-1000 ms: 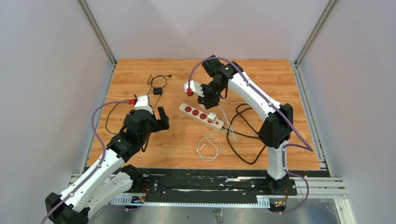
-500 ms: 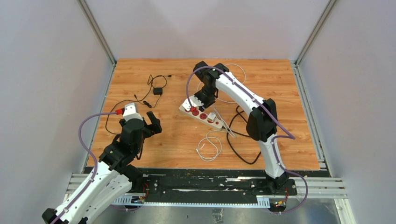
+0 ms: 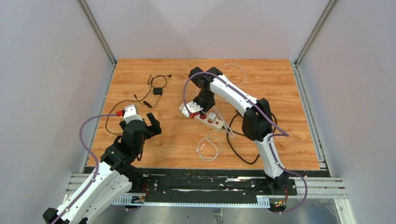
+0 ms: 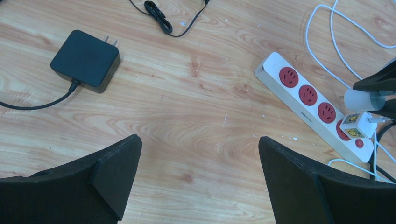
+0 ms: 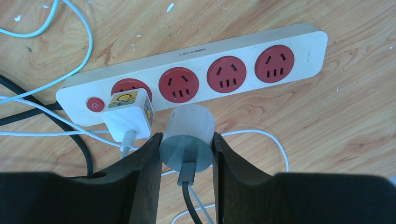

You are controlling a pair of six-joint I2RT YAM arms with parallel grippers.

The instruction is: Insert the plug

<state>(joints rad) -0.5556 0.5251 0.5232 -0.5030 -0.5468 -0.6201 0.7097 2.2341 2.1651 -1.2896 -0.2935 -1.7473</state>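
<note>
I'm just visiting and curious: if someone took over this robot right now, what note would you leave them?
Right gripper: shut on the grey plug, held just beside the power strip, next to the white charger already plugged in.
Left gripper: open, empty, black adapter lying ahead of it.
Done: plug in hand at the strip.
Left: push it into a free red socket.

A black square power adapter [image 4: 85, 58], prongs showing, lies flat on the wooden bench [image 4: 196, 116], its cord [image 4: 35, 108] trailing away.
</note>
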